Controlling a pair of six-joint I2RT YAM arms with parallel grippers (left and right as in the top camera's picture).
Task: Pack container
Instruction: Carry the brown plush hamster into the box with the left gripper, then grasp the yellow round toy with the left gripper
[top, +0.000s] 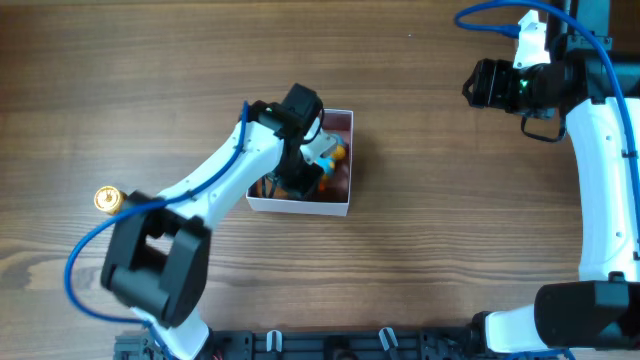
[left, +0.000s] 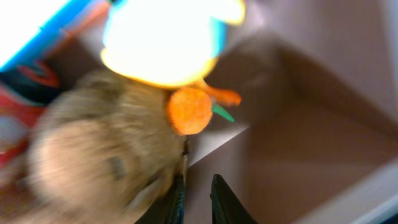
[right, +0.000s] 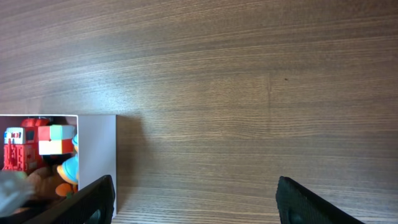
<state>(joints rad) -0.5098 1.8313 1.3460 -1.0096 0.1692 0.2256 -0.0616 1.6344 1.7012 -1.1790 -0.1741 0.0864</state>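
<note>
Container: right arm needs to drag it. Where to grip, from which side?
Pinch the container by the rim of its thin wall facing the right arm, near the front corner. Bring the right pincer straight down, one finger inside, one outside: the open box looks too wide to span, toys and the left arm crowd the rest, and bare floor seems to show there.

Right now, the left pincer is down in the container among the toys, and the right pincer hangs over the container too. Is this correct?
Not quite. The left pincer is indeed down in the container among the toys, but the right pincer does not hang over the container. It is well away to the side, above the bare wooden table. The overhead view shows this.
</note>
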